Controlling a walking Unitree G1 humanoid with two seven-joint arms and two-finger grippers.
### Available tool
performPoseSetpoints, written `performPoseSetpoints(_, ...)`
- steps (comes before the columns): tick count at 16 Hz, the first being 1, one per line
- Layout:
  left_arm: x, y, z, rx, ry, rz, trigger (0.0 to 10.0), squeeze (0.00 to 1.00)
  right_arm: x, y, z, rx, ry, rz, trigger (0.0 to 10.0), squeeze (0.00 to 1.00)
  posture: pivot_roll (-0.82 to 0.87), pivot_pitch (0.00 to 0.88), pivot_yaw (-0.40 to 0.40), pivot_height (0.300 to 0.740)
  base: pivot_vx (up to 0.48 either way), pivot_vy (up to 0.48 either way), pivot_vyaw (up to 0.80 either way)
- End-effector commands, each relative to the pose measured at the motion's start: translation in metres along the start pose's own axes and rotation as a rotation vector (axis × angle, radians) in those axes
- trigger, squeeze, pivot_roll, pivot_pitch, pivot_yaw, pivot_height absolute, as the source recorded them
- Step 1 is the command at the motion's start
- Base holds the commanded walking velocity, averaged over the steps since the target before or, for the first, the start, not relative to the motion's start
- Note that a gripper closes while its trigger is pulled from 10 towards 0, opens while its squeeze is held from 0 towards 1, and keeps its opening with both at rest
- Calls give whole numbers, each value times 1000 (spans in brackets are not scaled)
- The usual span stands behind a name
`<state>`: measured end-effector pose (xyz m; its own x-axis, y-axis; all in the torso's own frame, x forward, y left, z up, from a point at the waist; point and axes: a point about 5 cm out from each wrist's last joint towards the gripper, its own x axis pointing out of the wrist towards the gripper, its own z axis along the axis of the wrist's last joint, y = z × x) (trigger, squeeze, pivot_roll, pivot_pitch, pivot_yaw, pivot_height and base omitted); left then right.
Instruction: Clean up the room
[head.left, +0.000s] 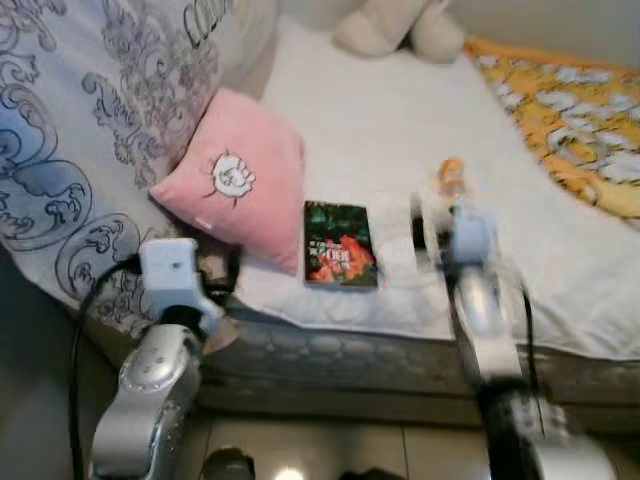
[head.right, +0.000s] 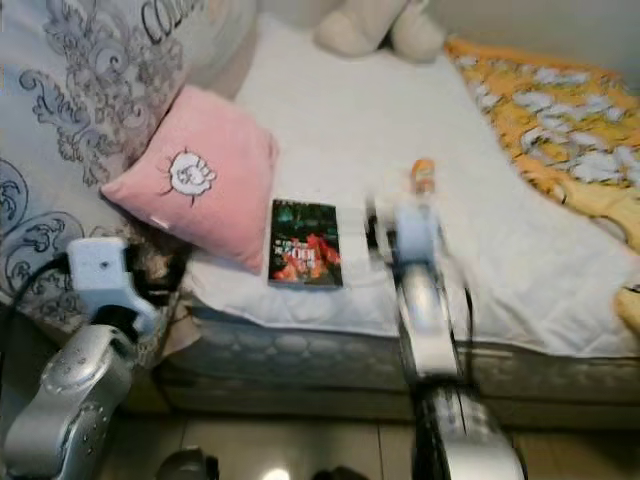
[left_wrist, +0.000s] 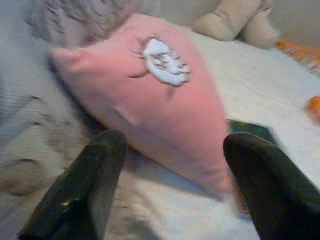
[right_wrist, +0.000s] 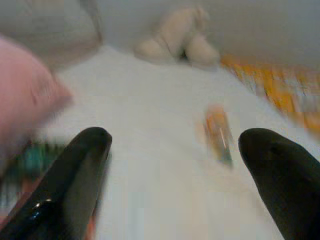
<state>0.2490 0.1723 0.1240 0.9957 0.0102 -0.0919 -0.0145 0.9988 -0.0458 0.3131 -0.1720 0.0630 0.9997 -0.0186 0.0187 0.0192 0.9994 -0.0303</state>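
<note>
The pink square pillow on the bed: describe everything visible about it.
The pink square pillow looks soft and plush, with a small white embroidered animal-like emblem near its middle. It leans tilted against the grey-and-white patterned duvet on the robot's left, one corner pointing down onto the white bed sheet. Its lower edge lies beside the dark-covered book; contact between them cannot be told. The left gripper, open, points at it without touching.

A bed (head.left: 400, 130) with a white sheet takes up most of the scene, its quilted grey mattress edge (head.left: 380, 350) running along the near side. A pale duvet with grey scroll patterns (head.left: 80, 130) is heaped on the left — an orange floral blanket (head.left: 570, 120) lies on the right. Below, a glossy tiled floor (head.left: 330, 445) catches a spot of light.
</note>
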Motion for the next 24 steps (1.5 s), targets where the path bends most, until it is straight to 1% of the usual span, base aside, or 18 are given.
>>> performPoseSetpoints(1,3,-4,-4,43,5,-4,10000,1000,-3,-5,1,28,-8,-10,10000,1000,97,0,-93,740,0,0,0)
performPoseSetpoints(2,10,-5,-19,75,38,32,10000,1000,-17,-3,-14,60,26,0,10000,1000,67,0,-84,740,0,0,0)
performPoseSetpoints(3,15,-4,-26,78,54,54,10000,1000,-18,-3,-14,73,33,12,10000,1000,56,0,-82,740,0,0,0)
performPoseSetpoints(5,21,-3,-27,82,42,78,10000,1000,-16,-2,-12,95,41,26,10000,1000,50,0,-78,740,0,0,0)
performPoseSetpoints(7,28,-3,-23,78,11,78,10000,1000,-11,-2,-6,96,24,43,10000,1000,49,0,-77,740,0,0,0)
performPoseSetpoints(8,29,-3,-24,78,12,76,10000,1000,-10,0,-5,90,26,62,10000,1000,50,0,-75,740,0,0,0)
performPoseSetpoints(9,31,-4,-25,58,-3,66,10000,882,-9,3,-5,61,39,88,10000,1000,51,0,-76,740,0,0,0)
performPoseSetpoints(10,31,-4,-24,83,-15,61,10000,0,-6,9,-4,32,46,124,10000,0,53,0,-77,740,0,-465,0)
performPoseSetpoints(12,32,-5,-22,108,-36,62,10000,0,-2,15,-1,23,43,142,10000,0,58,0,-77,740,0,-456,0)
performPoseSetpoints(15,34,-4,-16,104,-80,69,10000,0,4,17,4,24,37,129,10000,0,60,0,-74,740,0,-455,0)
performPoseSetpoints(17,35,-4,-14,108,-91,66,10000,0,6,18,5,23,35,131,10000,0,52,0,-71,740,0,-454,0)
performPoseSetpoints(23,41,-14,-11,95,-111,19,10000,0,6,21,8,6,27,136,10000,0,32,0,-64,740,0,-447,0)
performPoseSetpoints(24,44,-16,-10,95,-113,6,10000,0,6,21,8,3,25,132,10000,0,21,0,-61,740,0,-428,0)
